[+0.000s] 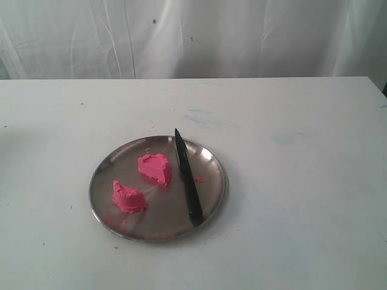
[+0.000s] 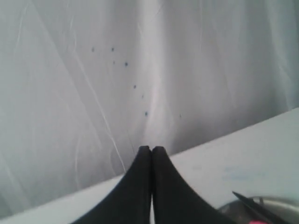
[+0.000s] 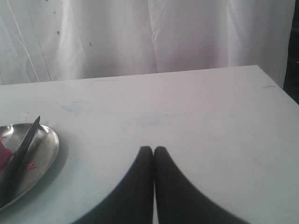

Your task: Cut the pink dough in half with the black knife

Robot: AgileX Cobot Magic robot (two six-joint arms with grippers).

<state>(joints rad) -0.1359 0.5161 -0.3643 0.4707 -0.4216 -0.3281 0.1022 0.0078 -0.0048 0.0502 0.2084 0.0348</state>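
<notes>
Backdrop: white curtain point(image 1: 242, 36) behind the white table point(image 1: 302, 211) I am watching.
Steel plate point(image 1: 163, 212): round, set on the table, left of centre in my exterior view.
Pink dough point(image 1: 155, 168): two chunks lying apart on the plate, one near its middle, the other point(image 1: 127, 197) by the near-left rim.
Black knife point(image 1: 188, 180): flat on the plate, just beside the middle chunk, tip at the far rim.
Left gripper point(image 2: 151, 150): jaws pressed together, empty.
Right gripper point(image 3: 153, 150): jaws together, empty, over bare table.
</notes>
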